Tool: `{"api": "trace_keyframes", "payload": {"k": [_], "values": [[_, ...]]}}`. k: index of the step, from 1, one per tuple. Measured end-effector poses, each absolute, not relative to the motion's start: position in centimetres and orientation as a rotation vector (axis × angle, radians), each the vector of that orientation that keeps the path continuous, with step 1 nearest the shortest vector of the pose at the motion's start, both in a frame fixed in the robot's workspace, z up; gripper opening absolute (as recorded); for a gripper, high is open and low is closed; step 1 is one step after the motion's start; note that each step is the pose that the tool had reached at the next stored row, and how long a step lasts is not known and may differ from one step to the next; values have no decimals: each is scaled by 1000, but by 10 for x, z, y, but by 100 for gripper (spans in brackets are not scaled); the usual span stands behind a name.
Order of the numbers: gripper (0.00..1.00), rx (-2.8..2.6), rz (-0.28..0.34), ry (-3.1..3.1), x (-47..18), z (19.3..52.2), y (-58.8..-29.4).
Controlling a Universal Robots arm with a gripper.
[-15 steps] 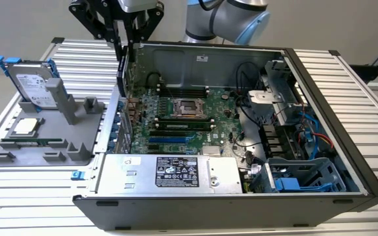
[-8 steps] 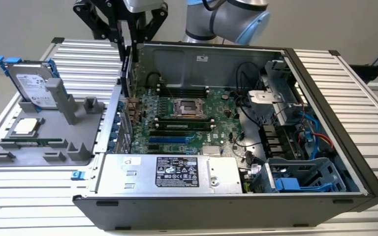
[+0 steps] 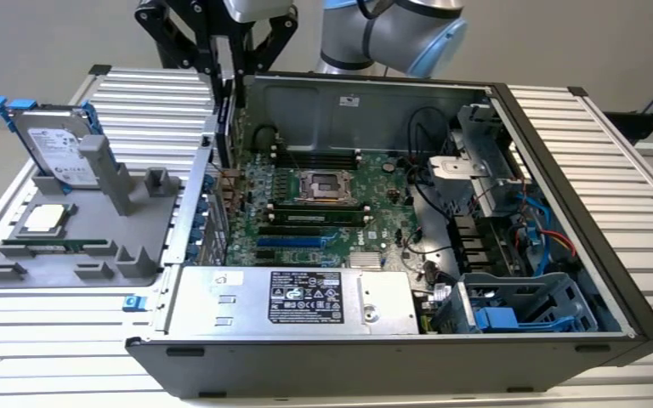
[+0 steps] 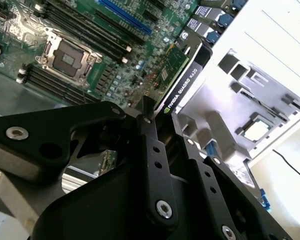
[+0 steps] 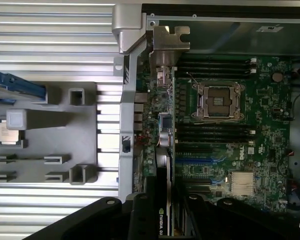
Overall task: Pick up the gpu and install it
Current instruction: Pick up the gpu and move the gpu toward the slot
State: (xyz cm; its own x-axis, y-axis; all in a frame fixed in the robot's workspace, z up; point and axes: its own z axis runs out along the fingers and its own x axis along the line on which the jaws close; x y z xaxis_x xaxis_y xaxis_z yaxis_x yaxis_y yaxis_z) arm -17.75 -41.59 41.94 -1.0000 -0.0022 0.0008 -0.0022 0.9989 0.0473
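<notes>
The gripper (image 4: 159, 113) was clamped on the gpu (image 4: 183, 80), held edge-down over the motherboard (image 4: 115, 75) beneath it; the install step seemingly called for careful slot alignment.

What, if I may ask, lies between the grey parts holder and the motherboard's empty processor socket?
In the first wrist view, the case's silver wall and then the gpu, edge-on and held by the gripper, stand between them.

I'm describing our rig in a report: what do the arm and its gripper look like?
The arm has rounded silver-grey joints with a light blue end cap. The gripper is matte black, built of flat linkage bars with rounded ends, joined by silver pivot bolts, with small holes along the narrow bars.
</notes>
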Motion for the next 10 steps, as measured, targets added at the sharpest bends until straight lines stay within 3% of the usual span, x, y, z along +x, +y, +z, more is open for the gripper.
{"api": "trace_keyframes", "payload": {"k": [10], "values": [[0,3,-74,-3140,-170,419,-416]]}}
